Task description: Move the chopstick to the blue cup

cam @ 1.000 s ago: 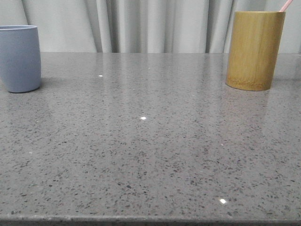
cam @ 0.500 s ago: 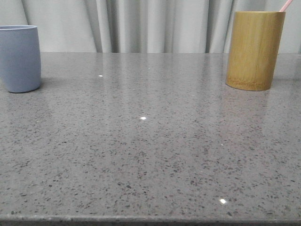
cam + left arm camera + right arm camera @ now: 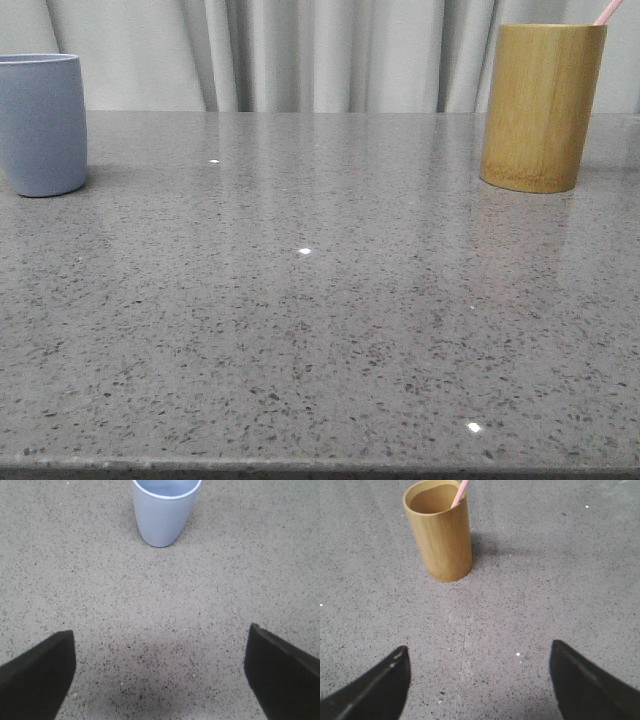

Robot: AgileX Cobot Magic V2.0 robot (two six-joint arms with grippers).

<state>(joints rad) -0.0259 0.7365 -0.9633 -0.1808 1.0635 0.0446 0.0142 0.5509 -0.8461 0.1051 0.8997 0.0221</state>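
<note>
Left claw (image 3: 160, 680) and right claw (image 3: 477, 685) agape

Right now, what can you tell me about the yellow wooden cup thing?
The tall yellow-brown bamboo cylinder holder stands upright on the speckled grey stone table, at its far right side. It has straight walls, visible grain, an open top and no handle. One thin pink stick leans out of it over the rim. Nothing else touches it; the right tool hangs open, well short of it.

Blue cup (image 3: 42, 124) far from bamboo holder (image 3: 541, 106)
</note>
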